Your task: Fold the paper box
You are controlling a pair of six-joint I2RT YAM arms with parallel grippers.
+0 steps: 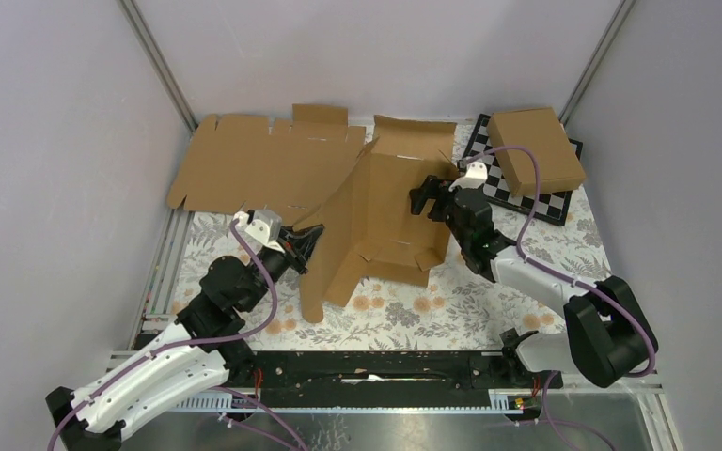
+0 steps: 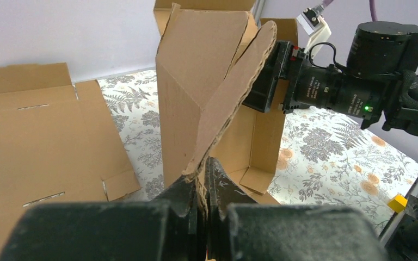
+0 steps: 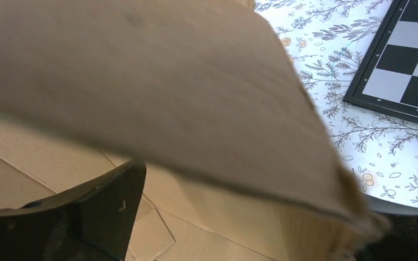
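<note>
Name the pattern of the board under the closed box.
Black and white checks, black frame; the chessboard shows best in the right wrist view.

Pale grey walls (image 1: 56, 141), floral tablecloth (image 1: 451, 310)

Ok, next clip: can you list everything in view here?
paper box: one, brown, half-folded, centre
cardboard sheet: one, brown, lying flat, far left
closed box: one, brown, on the chessboard
chessboard: one, black and white, far right
tablecloth: one, white with a floral print, under everything
left hand: one, black, pinching the paper box's left flap
right hand: one, black, open at the paper box's right wall
</note>
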